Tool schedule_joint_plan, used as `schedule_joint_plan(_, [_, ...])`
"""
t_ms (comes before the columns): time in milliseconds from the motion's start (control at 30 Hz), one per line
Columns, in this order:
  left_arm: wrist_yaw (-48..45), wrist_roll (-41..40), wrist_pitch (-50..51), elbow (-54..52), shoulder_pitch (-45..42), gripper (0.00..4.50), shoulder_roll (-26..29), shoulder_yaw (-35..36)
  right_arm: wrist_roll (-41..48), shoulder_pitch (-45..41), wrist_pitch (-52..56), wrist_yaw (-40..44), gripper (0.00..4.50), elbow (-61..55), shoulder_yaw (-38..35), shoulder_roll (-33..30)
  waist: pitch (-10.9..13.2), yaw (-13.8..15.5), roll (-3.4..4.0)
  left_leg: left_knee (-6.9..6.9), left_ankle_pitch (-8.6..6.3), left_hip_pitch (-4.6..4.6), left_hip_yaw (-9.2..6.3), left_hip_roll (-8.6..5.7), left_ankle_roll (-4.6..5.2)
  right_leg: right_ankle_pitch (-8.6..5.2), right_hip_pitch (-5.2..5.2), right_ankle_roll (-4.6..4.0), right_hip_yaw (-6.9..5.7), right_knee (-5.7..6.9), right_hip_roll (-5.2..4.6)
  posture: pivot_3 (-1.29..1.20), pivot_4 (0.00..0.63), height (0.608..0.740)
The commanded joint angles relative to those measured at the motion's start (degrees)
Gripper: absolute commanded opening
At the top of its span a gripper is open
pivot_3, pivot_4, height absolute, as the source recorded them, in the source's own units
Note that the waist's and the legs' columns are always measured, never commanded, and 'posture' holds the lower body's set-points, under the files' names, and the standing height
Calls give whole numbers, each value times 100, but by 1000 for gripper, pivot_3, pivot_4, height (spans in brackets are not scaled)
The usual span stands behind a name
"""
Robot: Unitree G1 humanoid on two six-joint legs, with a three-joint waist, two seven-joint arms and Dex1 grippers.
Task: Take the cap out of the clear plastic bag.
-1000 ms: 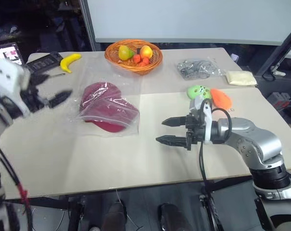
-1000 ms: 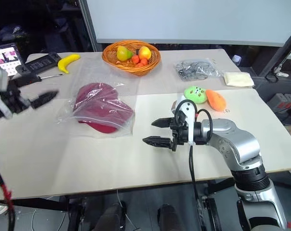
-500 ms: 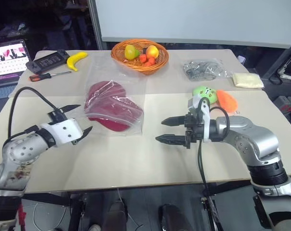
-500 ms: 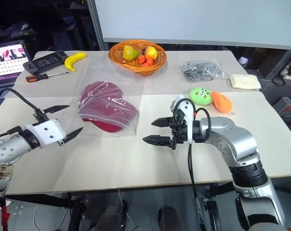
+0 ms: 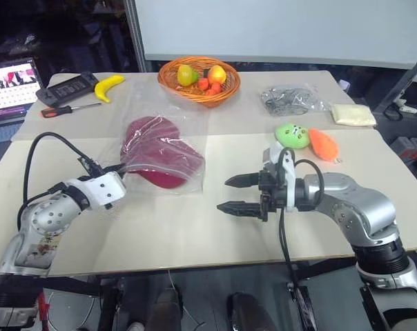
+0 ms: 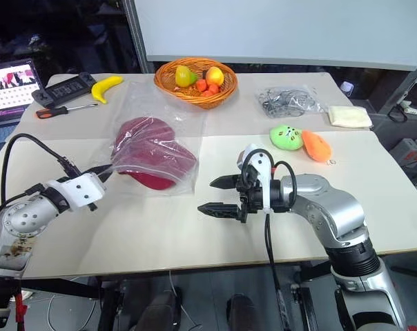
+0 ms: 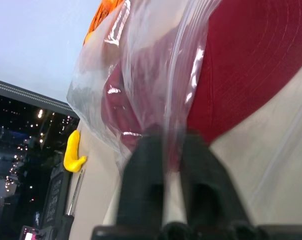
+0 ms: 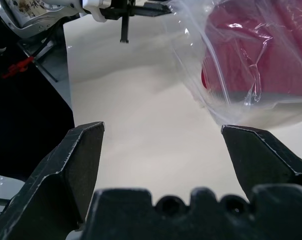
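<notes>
While the cap [image 5: 159,149] lies inside the clear plastic bag [image 5: 177,117] on the table [image 5: 195,227], near the basket [image 5: 198,76], the left gripper [image 5: 119,169] has its 2 fingers closed on the bag's near-left edge; the film runs between them in the left wrist view. The right gripper [image 5: 229,194] hovers beside the bag, jaws spread wide, holding nothing.

A pale beige table [image 5: 195,234] fills the foreground, a seam crossing its middle. Behind its far edge stands a large white board [image 5: 277,27] in a grey frame. The room beyond is dark; a lit laptop screen [image 5: 12,79] glows at the table's far left corner.
</notes>
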Motion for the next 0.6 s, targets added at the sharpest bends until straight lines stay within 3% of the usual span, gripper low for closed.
schedule_joint_plan(33, [185, 19, 16, -3, -218, 25, -5, 114, 131, 19, 20, -61, 4500, -269, -34, 64, 0, 1, 0, 0, 0, 0, 0, 0, 0, 0, 0, 0, -1, 1, 0, 0, 150, 740])
schedule_joint_plan(300, [117, -186, 500, 91, -753, 25, -233, 26, -283, 0, -77, -219, 4500, -525, 605, 127, 0, 3, 0, 21, 0, 0, -2, -1, 0, -1, 3, 3, -1, 17, 1, 0, 150, 740])
schedule_joint_plan(467, [-3, -404, 897, -74, -962, 25, -434, -22, -500, -311, 52, -1154, 4500, -426, 951, 1187, -1, -34, -1, 40, 0, 1, -7, 1, 0, -1, 3, 3, -2, 35, 7, 0, 150, 740])
schedule_joint_plan(600, [-34, -491, 1086, -140, -1094, 25, -590, -103, -1594, -512, -498, -2249, 4500, 35, 1482, 1972, -2, -60, -3, 46, 0, 3, -11, 3, 0, -1, 3, 3, -3, 47, 11, 0, 150, 740])
